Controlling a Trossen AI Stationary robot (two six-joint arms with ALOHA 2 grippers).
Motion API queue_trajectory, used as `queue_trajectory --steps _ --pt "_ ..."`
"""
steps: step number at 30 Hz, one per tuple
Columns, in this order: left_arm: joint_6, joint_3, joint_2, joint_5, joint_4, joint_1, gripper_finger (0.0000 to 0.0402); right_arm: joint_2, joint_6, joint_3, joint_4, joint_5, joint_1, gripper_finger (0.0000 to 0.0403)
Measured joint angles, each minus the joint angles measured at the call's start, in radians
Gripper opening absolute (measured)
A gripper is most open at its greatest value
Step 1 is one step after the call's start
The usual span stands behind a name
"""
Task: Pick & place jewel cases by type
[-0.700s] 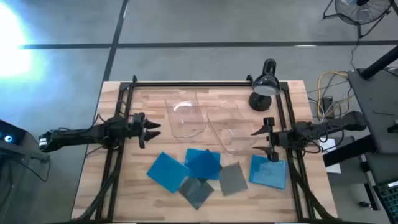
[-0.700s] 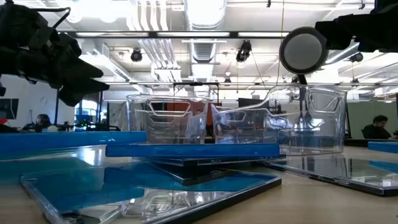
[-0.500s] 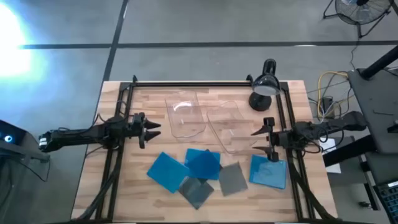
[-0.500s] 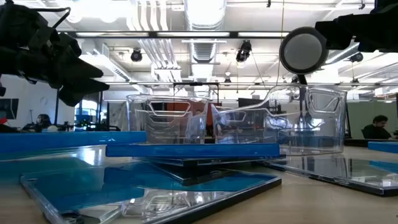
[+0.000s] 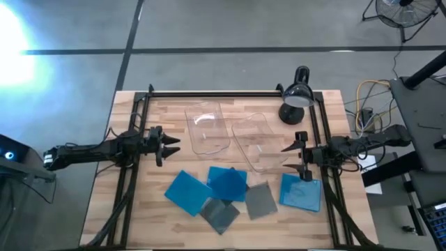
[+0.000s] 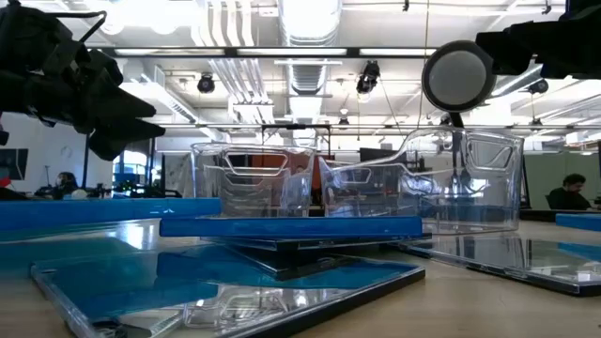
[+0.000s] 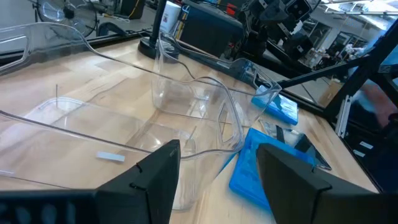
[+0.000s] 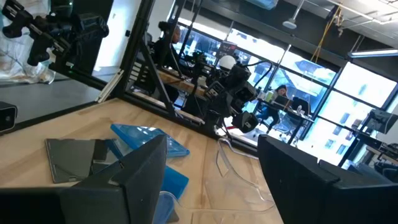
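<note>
Several jewel cases lie flat near the table's near edge. In the high view two blue cases (image 5: pixel 187 192) (image 5: pixel 228 183) overlap, a dark grey case (image 5: pixel 219 214) lies partly under them, a grey case (image 5: pixel 261 200) is beside them, and a third blue case (image 5: pixel 301 192) lies at the right. My left gripper (image 5: pixel 171 144) (image 7: pixel 214 186) hovers open left of the clear trays. My right gripper (image 5: pixel 287 157) (image 8: pixel 211 186) hovers open just beyond the right blue case's far edge. Both point toward the table's middle.
Two clear plastic trays (image 5: pixel 209 129) (image 5: pixel 254 139) stand side by side mid-table, between the grippers. A black desk lamp (image 5: pixel 296 97) stands at the far right corner. A black frame (image 5: pixel 230 93) rims the table. People show in the room beyond (image 6: pixel 568 192).
</note>
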Motion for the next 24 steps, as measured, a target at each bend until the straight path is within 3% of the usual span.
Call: queue_trajectory --steps 14,17,20,21,22,24 --pt "0.000 0.000 0.000 0.000 0.000 0.000 0.0193 0.000 -0.008 0.000 0.003 0.000 0.000 0.0247" --pt "0.000 0.000 0.000 0.000 0.000 0.000 0.0193 0.016 -0.236 0.000 0.107 -0.014 -0.002 0.0247" --pt "0.000 0.000 0.000 0.000 0.000 0.000 0.0193 0.039 -0.276 0.000 0.221 -0.049 -0.002 0.0247" --pt "0.000 0.000 0.000 0.000 0.000 0.000 0.0193 0.053 -0.233 0.003 0.234 -0.013 -0.002 0.0246" --pt "0.000 0.000 0.000 0.000 0.000 0.000 0.0193 0.075 -0.090 0.010 0.229 0.031 -0.002 0.0247" --pt "0.000 0.000 0.000 0.000 0.002 0.000 0.0193 0.120 0.489 0.027 0.172 0.102 -0.002 0.0246"
